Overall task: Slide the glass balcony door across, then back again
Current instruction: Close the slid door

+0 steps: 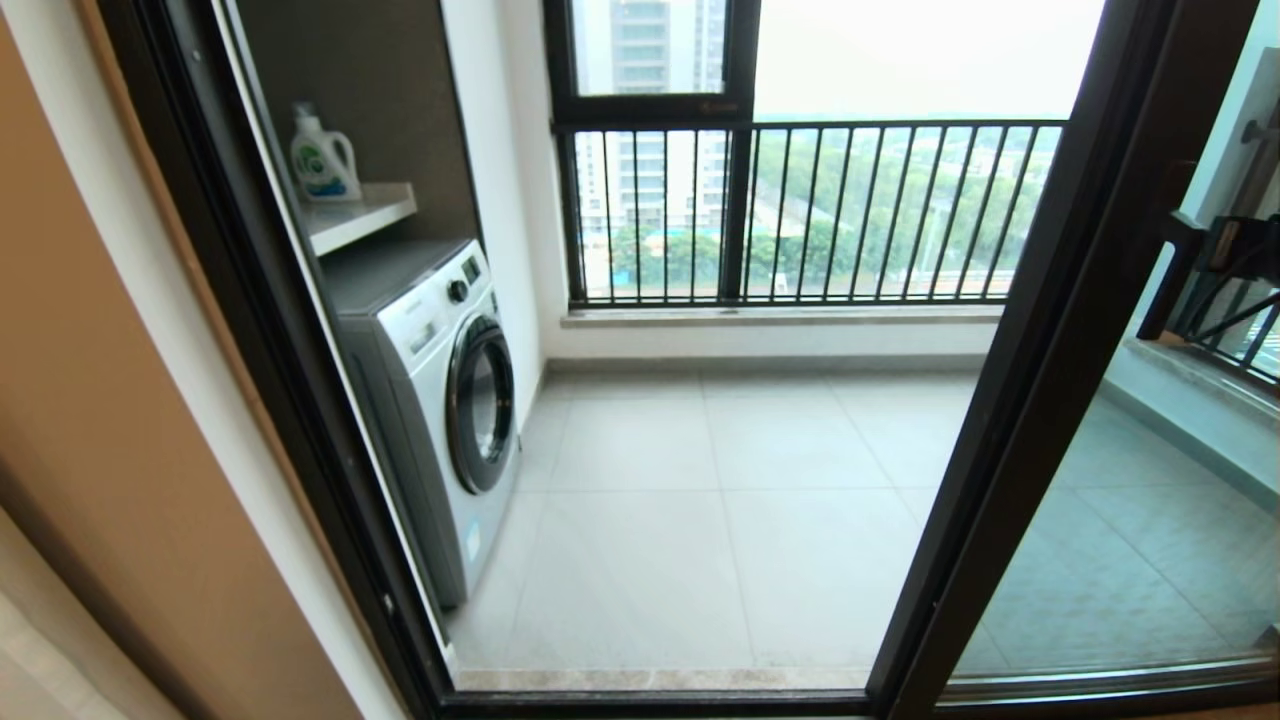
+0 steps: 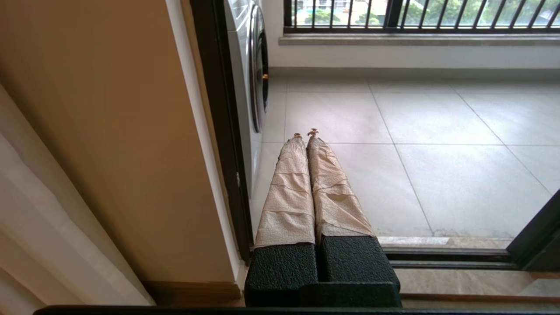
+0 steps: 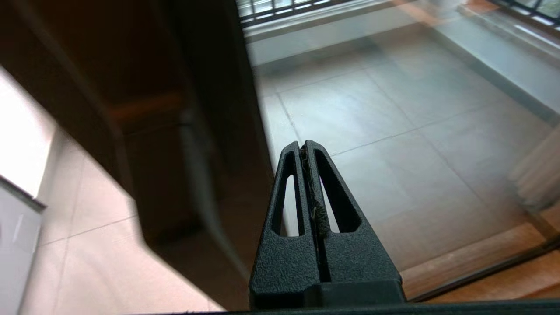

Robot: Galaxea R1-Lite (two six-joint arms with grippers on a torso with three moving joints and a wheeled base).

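The glass balcony door (image 1: 1040,380) stands at the right of the opening, its dark brown edge post running from top right down to the sill. The doorway to its left is open onto the tiled balcony. Neither gripper shows in the head view. In the right wrist view my right gripper (image 3: 305,145) is shut and holds nothing. It sits just in front of the door glass (image 3: 415,109), beside the dark post (image 3: 205,87) and its long bar handle (image 3: 199,183). My left gripper (image 2: 305,132), with tape-wrapped fingers, is shut and empty, low by the left door jamb (image 2: 218,131).
A white washing machine (image 1: 440,400) stands just inside the balcony on the left, under a shelf with a detergent bottle (image 1: 322,160). A black railing (image 1: 800,210) closes the far side. The floor track (image 2: 446,258) crosses the threshold. A pale curtain (image 2: 43,218) hangs left of the wall.
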